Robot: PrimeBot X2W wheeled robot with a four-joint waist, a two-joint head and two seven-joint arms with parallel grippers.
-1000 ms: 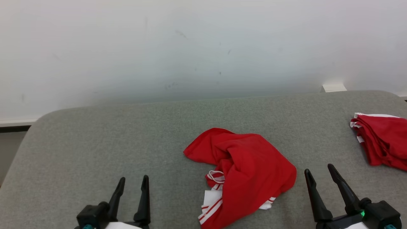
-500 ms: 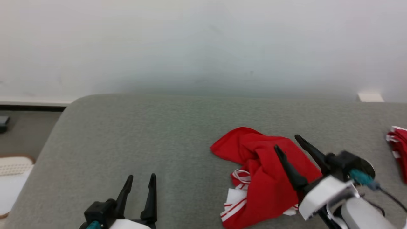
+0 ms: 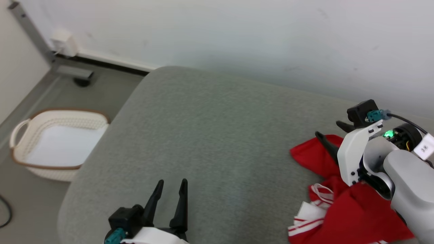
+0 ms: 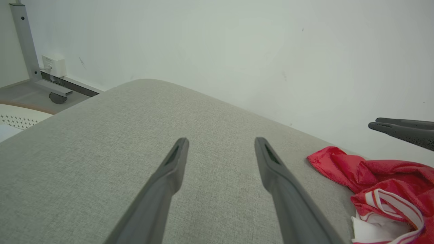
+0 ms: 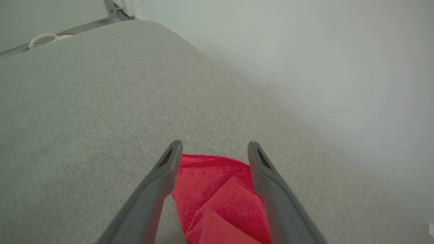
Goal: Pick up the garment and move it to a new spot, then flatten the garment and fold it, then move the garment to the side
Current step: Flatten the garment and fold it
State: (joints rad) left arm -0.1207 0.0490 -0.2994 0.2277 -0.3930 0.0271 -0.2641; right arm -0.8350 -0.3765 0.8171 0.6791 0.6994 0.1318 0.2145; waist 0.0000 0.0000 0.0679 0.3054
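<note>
Reaching for the crumpled garment; nothing lifted yet.
Head view: the garment [image 3: 352,217] lies bunched on the cushion [image 3: 203,128], well away from its left edge. The right gripper [image 3: 328,128] hovers over it, jaws spread; the left gripper [image 3: 172,181] is spread and empty. Left wrist view: bare cushion between the fingers. Right wrist view: red cloth between spread fingers, ungripped. Pickup, flattening, folding and setting aside all remain.
</note>
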